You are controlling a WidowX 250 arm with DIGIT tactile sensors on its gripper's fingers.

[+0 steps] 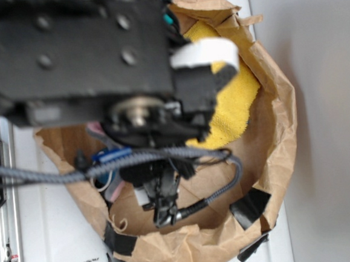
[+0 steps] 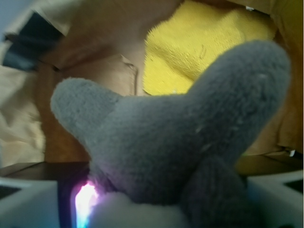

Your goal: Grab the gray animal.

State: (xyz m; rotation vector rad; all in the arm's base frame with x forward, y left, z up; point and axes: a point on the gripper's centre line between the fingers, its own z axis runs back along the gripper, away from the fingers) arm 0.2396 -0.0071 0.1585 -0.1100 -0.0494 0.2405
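Wrist view: the gray animal (image 2: pixel 175 147) fills the foreground directly between the white fingers (image 2: pixel 28 202) of the gripper (image 2: pixel 156 209), which appear clenched on it. Beyond lies a yellow towel (image 2: pixel 199 42) inside a brown paper bag (image 2: pixel 85 85). Exterior view: the arm (image 1: pixel 78 53) hides the toy above the bag (image 1: pixel 278 129).

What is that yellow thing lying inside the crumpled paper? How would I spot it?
Start at the big crumpled brown paper bag, rolled down into a bowl on the white surface. Inside it, toward the far side, lies a fuzzy yellow cloth, partly hidden by the black robot arm. It is the only bright yellow thing; the gray plush animal filling the wrist view is dull and furry.
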